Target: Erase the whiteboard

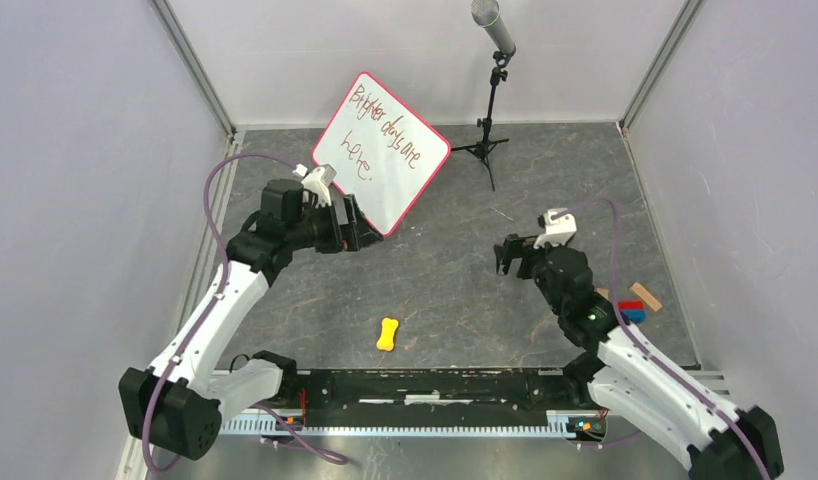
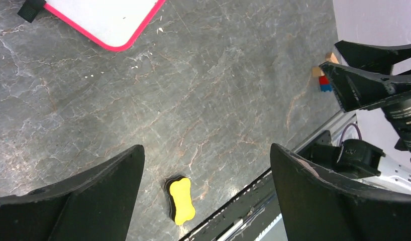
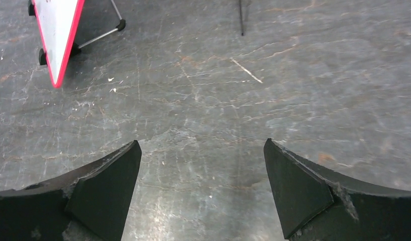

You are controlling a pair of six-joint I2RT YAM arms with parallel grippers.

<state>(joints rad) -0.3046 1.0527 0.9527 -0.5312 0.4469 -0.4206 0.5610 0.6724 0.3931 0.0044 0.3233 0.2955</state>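
Observation:
The whiteboard, white with a red-pink rim and dark handwriting, lies at the back left; its corner shows in the left wrist view and its edge in the right wrist view. A yellow bone-shaped eraser lies on the floor near the front middle, also in the left wrist view. My left gripper is open and empty, just beside the board's near corner. My right gripper is open and empty over bare floor at the right.
A microphone on a black tripod stands behind the board to the right. Small coloured blocks lie at the right. The arms' base rail runs along the near edge. Grey walls close in the sides.

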